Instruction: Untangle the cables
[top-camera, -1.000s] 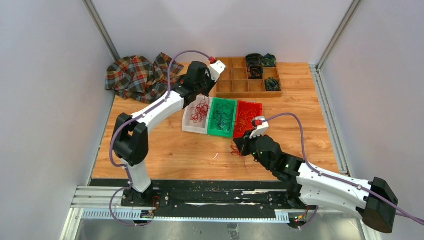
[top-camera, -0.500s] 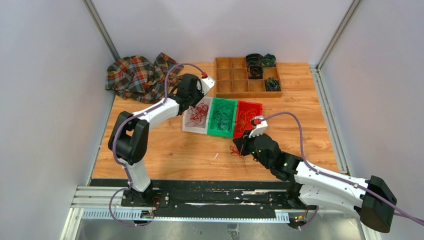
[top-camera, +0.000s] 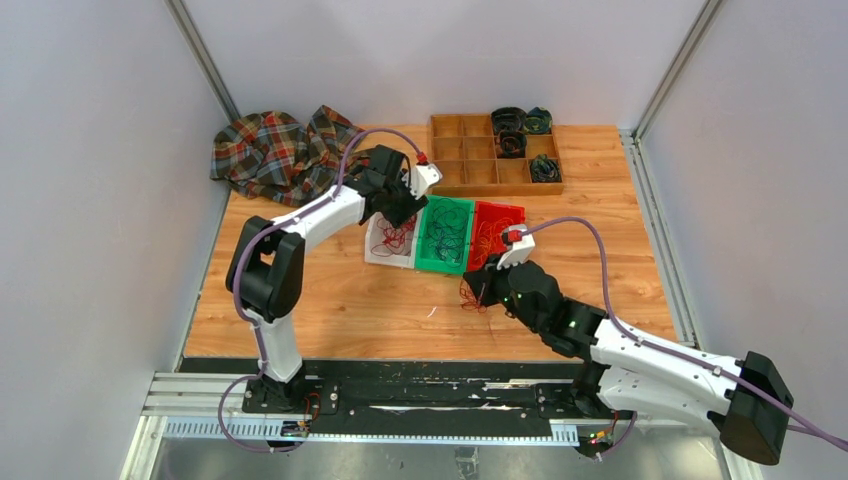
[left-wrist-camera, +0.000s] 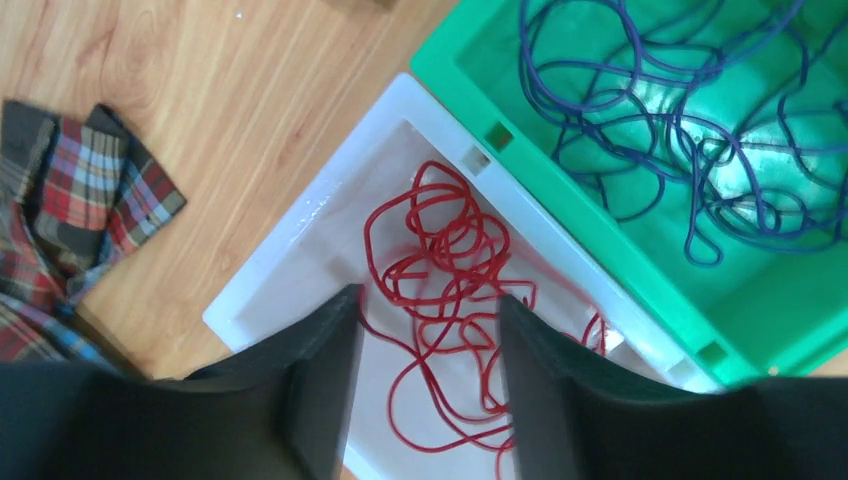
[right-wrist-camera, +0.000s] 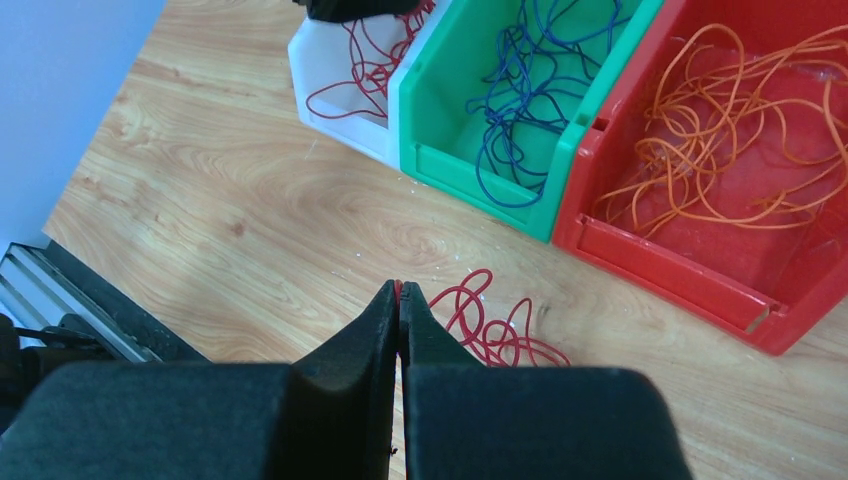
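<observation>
Newly apart: left pincer (left-wrist-camera: 428, 297) above cables (left-wrist-camera: 445, 250)

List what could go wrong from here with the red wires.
1. The left jaws stand open low over the red wires in the white bin, with loops lying between them; on rising, they may snag a loop and drag it out.
2. The right jaws are shut on a strand of the red tangle on the table; a pull may tighten its knots or sweep it against the red bin.
</observation>
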